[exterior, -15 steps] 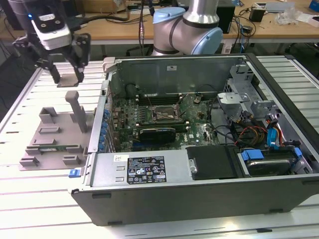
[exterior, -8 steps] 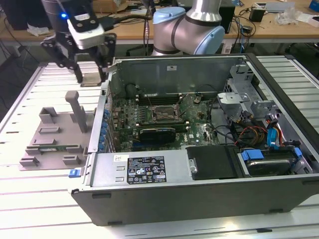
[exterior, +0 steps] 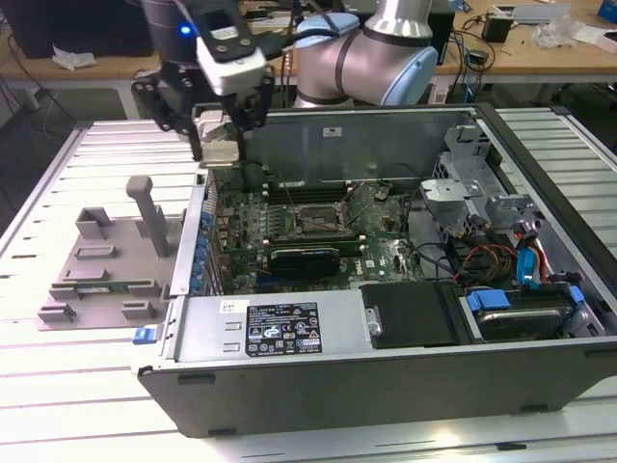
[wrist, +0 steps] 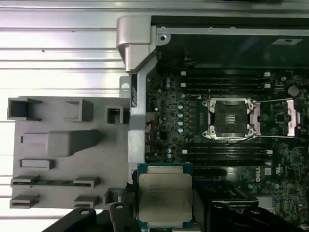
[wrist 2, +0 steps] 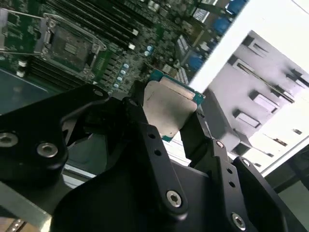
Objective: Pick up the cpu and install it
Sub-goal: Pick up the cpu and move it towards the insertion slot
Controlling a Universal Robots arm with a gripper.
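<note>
Upper left in the exterior view, the end effector (exterior: 220,141) pinches the cpu (exterior: 221,153) edgewise; any tilt or slip could misseat it in the socket (exterior: 313,220), bending pins.

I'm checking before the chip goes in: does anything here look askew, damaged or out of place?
Nothing stands out. The end effector holds the cpu squarely by its edges, with no visible tilt or damage. The socket sits open and empty, its cover swung aside, and the grey tray lies flat beside the case.
</note>
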